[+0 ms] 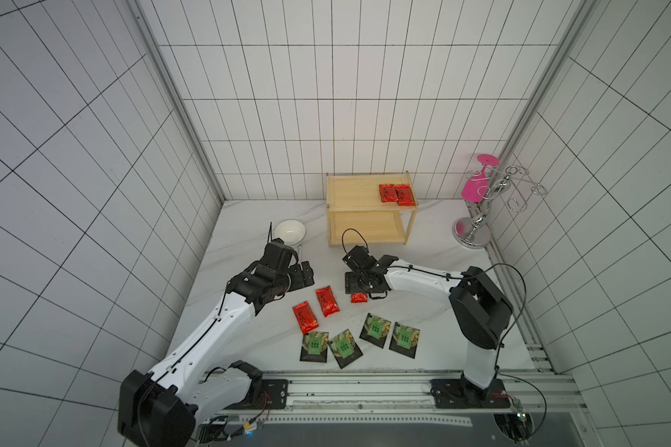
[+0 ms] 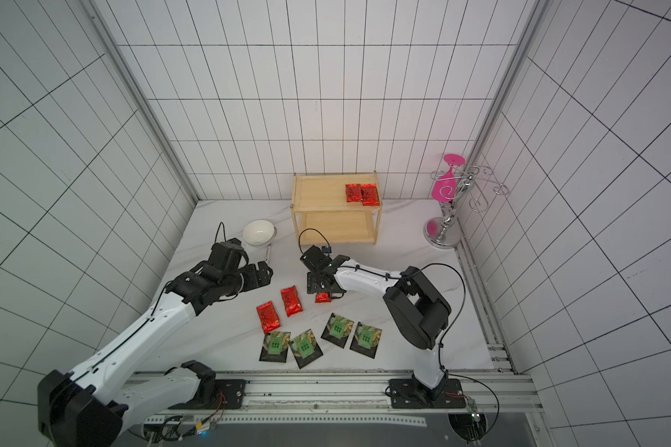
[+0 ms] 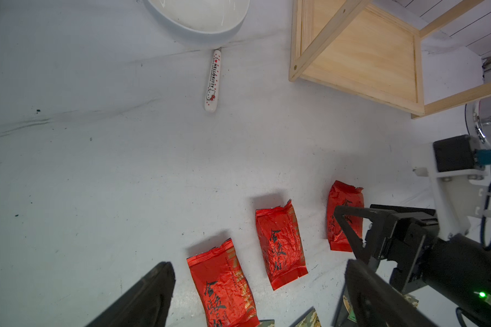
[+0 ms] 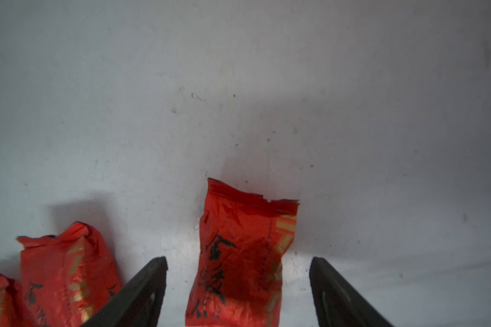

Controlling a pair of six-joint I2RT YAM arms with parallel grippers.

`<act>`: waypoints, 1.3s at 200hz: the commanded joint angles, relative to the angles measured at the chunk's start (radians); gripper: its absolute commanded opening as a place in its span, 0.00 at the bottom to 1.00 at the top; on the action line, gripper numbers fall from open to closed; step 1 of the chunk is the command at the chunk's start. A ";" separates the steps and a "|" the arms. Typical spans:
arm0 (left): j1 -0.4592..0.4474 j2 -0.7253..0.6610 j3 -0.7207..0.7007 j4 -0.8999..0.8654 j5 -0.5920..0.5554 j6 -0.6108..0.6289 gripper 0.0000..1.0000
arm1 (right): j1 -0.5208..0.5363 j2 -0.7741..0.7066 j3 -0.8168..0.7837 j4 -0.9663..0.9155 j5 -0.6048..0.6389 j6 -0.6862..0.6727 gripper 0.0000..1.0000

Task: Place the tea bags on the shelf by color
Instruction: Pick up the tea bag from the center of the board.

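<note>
The wooden shelf [image 1: 351, 193] stands at the back with two red tea bags [image 1: 388, 192] [image 1: 404, 194] on its top board. On the table lie three more red tea bags [image 1: 305, 317] [image 1: 327, 301] [image 1: 358, 297] and, nearer the front, a row of several black tea bags [image 1: 314, 345] [image 1: 375, 329]. My right gripper [image 4: 238, 262] points down, open, with the rightmost red tea bag [image 4: 244, 254] lying between its fingers, untouched. To the left, my left gripper [image 1: 302, 275] is open over bare table beside the red bags [image 3: 221, 286], holding nothing.
A white bowl [image 1: 289, 231] sits left of the shelf, with a thin white handle [image 3: 213, 80] beside it. A chrome wire stand [image 1: 477, 216] carrying a pink glass [image 1: 475, 185] stands in the back right corner. The shelf's lower board [image 3: 363, 56] holds nothing.
</note>
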 commanded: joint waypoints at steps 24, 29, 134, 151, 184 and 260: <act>0.008 -0.010 -0.005 -0.007 -0.014 -0.002 0.98 | -0.031 0.051 0.063 -0.039 -0.075 0.038 0.81; 0.009 -0.011 -0.004 -0.007 -0.014 -0.002 0.98 | -0.033 0.056 0.061 -0.039 -0.078 0.039 0.80; 0.034 0.004 0.000 0.000 0.019 0.002 0.98 | -0.049 0.083 0.060 -0.042 -0.052 0.029 0.61; 0.035 0.003 0.001 0.002 0.021 0.002 0.98 | -0.048 0.079 0.058 -0.044 -0.046 0.028 0.59; 0.037 -0.001 0.007 0.003 0.021 0.002 0.98 | -0.049 0.060 0.047 -0.044 -0.033 0.028 0.56; 0.039 0.002 0.043 0.008 0.041 0.007 0.98 | -0.045 -0.017 0.009 -0.047 0.017 0.029 0.53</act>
